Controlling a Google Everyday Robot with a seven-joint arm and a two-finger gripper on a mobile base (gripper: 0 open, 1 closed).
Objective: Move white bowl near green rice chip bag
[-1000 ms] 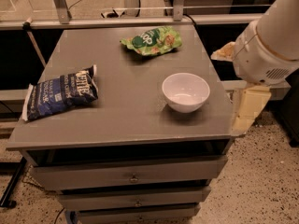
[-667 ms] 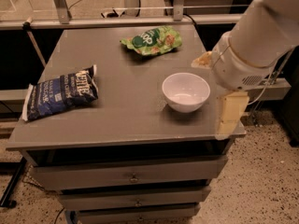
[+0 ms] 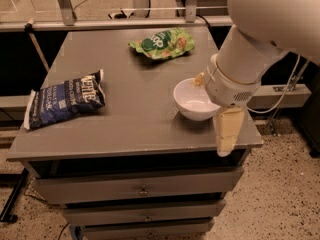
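Observation:
The white bowl (image 3: 191, 102) stands upright on the grey table (image 3: 125, 129), near its right front corner. The green rice chip bag (image 3: 162, 43) lies flat at the table's back, about a bowl's width beyond the bowl. My gripper (image 3: 211, 116) hangs at the bowl's right side, open and holding nothing. One cream finger (image 3: 227, 131) points down past the table's front right edge. The other finger (image 3: 199, 79) shows at the bowl's far right rim. The white arm (image 3: 265, 29) hides the bowl's right edge.
A larger dark blue chip bag (image 3: 65, 98) lies at the table's left side. The table has drawers (image 3: 142, 189) below its front. Metal rails (image 3: 125, 23) and cables run behind the table. Speckled floor lies to the right.
The arm and gripper have moved left, from beside the table's right edge to over the bowl's right rim. The bowl and both bags have not moved.

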